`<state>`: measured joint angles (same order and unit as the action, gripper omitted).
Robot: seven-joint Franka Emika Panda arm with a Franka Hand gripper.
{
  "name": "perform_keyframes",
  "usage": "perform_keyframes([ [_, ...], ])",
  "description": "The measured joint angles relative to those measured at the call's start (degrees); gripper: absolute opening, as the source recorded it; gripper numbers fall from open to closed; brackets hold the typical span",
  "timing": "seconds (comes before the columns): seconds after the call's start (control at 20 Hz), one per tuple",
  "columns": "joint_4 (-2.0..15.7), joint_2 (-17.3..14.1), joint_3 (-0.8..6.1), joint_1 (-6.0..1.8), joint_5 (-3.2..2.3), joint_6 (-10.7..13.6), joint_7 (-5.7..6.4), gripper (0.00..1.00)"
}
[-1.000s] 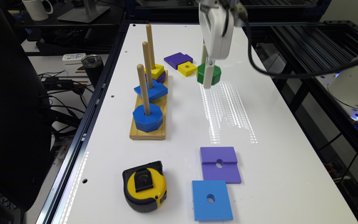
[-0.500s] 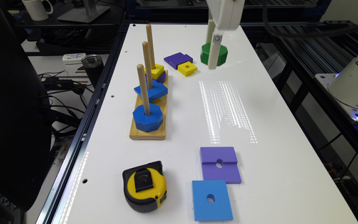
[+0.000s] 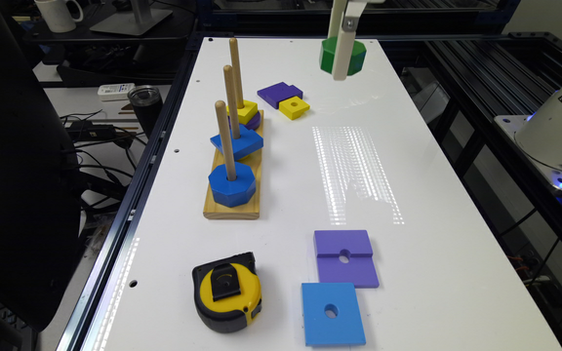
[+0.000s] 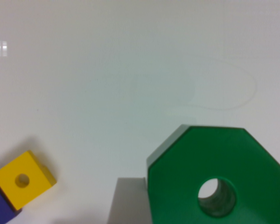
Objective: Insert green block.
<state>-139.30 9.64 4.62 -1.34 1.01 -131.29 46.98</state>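
Green block up in the air, pegs waiting

Our gripper (image 3: 342,53) has its fingers pinching the green block (image 3: 354,56) by its sides, high over the far end of the white table (image 3: 432,204), probably so it clears the pegs on the wooden base (image 3: 232,209) to the left. The table is glossy and reflects the ceiling lights; desks and cables surround it.

green block (image 3: 354,56) aloft (end effector (image 3: 340,73)), table (image 3: 456,195) below

Tape measure (image 3: 227,298) near the table's (image 3: 408,170) front edge, beside a blue square plate (image 3: 332,313) and purple plate (image 3: 345,257); mug (image 3: 59,13) off-table
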Motion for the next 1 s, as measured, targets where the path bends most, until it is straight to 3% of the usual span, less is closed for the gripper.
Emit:
perform_keyframes([
  [0.35,1.11,1.2,-0.03,-0.02,0.05,2.2,0.0,0.0],
  [1.0,1.16,1.8,-0.05,-0.03,0.13,2.5,0.0,0.0],
])
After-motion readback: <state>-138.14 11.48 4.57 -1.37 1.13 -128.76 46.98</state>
